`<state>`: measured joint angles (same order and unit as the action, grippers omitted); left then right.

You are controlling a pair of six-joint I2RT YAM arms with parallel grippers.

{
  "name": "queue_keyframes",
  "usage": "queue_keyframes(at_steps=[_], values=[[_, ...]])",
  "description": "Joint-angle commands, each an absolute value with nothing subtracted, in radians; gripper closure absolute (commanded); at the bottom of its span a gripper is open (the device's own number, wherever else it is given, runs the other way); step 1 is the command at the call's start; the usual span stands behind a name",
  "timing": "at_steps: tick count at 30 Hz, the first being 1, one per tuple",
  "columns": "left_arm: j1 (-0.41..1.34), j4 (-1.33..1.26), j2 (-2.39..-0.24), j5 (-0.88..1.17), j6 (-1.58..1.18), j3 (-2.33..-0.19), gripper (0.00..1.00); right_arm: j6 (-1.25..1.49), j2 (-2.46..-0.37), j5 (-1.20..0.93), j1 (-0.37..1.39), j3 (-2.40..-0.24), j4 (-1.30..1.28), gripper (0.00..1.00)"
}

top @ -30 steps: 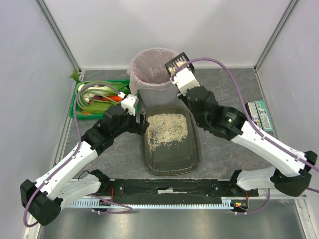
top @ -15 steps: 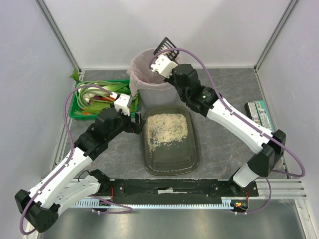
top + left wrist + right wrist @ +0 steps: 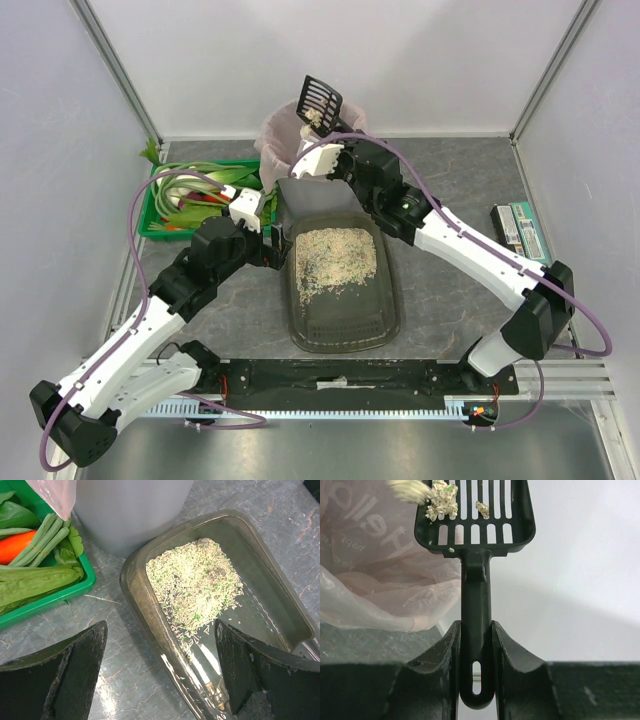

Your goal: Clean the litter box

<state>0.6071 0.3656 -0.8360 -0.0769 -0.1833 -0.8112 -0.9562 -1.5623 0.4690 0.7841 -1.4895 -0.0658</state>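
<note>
The litter box (image 3: 345, 325) lies in the middle of the table (image 3: 450, 290), its long side running from the near edge toward the far one. Its far end sits right against the grey bin (image 3: 300, 192). The litter (image 3: 335, 260) is heaped in the far half of the box, pale grains with darker and green specks, and the near half shows bare ridged floor.

The right arm reaches across to the far side, above the bin. The right gripper (image 3: 320, 140) is clenched on the handle of a black slotted scoop (image 3: 320, 97), and its wrist view shows both fingers pressed against the handle (image 3: 475, 605). The scoop is held up over the pink bag (image 3: 278, 135) that lines the bin, with a few pale clumps (image 3: 442, 500) on its slots. One blurred clump shows at the scoop's left edge.

The left gripper (image 3: 277, 243) hangs by the box's left rim, near the far left corner of the box. Its fingers (image 3: 75, 675) are spread wide and grasp nothing. In the wrist view the rim (image 3: 131, 582) runs between them, with one finger over the table and the other over the box. I cannot tell if either touches it.

A green crate (image 3: 158, 228) of leafy vegetables (image 3: 190, 190) stands toward the far left corner of the table, just beside the bin. Two flat packs (image 3: 522, 232) lie at the right edge.
</note>
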Motion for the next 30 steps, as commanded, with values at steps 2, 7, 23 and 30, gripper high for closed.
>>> queue_keyframes(at_steps=[2,7,23,30], values=[[0.606,0.351,-0.833,-0.080,-0.150,-0.819,0.07,-1.158,-1.513,0.479,0.787,-1.422,0.070,1.00],[0.606,0.353,-0.830,-0.084,-0.149,-0.819,0.07,-1.265,-1.506,0.515,0.790,-1.372,0.124,1.00],[0.606,0.351,-0.825,-0.080,-0.149,-0.819,0.07,-1.840,-1.491,0.509,0.813,-1.126,0.595,1.00],[0.606,0.353,-0.824,-0.077,-0.149,-0.819,0.07,-1.957,-1.499,0.485,0.825,-1.065,0.704,1.00]])
